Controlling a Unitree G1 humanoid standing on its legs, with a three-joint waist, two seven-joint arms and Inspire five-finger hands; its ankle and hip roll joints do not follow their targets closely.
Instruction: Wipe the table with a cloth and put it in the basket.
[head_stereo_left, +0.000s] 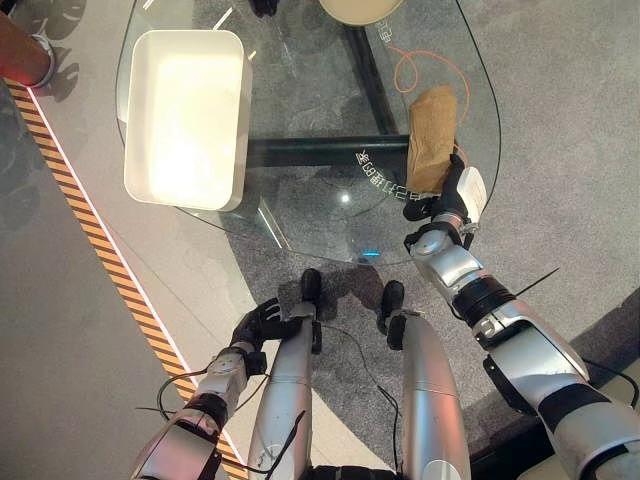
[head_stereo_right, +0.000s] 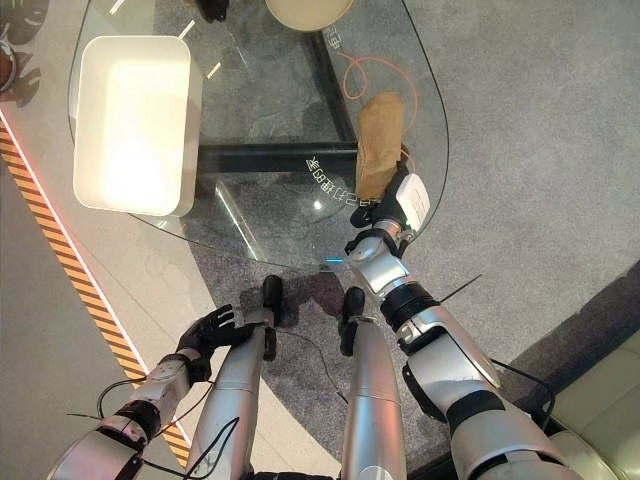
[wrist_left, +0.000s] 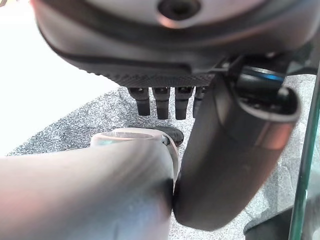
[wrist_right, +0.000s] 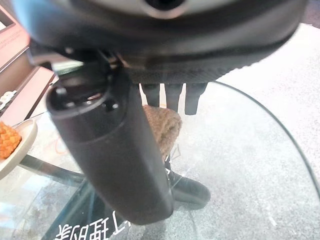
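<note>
A brown cloth (head_stereo_left: 432, 135) lies folded lengthwise near the right edge of the round glass table (head_stereo_left: 320, 100). My right hand (head_stereo_left: 447, 195) sits at the cloth's near end, by the table's rim. In the right wrist view its fingers (wrist_right: 172, 97) reach out straight onto the cloth (wrist_right: 165, 127), with the thumb stretched out beside them. A white rectangular basket (head_stereo_left: 185, 115) stands on the table's left side, partly over the edge. My left hand (head_stereo_left: 262, 322) hangs low beside the table with relaxed fingers (wrist_left: 162, 102) and holds nothing.
A cream plate (head_stereo_left: 360, 8) sits at the table's far edge, and an orange cord (head_stereo_left: 415, 65) loops just beyond the cloth. Yellow-black tape (head_stereo_left: 90, 220) runs along the floor at left. A person's shoe (head_stereo_left: 25, 50) shows at the upper left.
</note>
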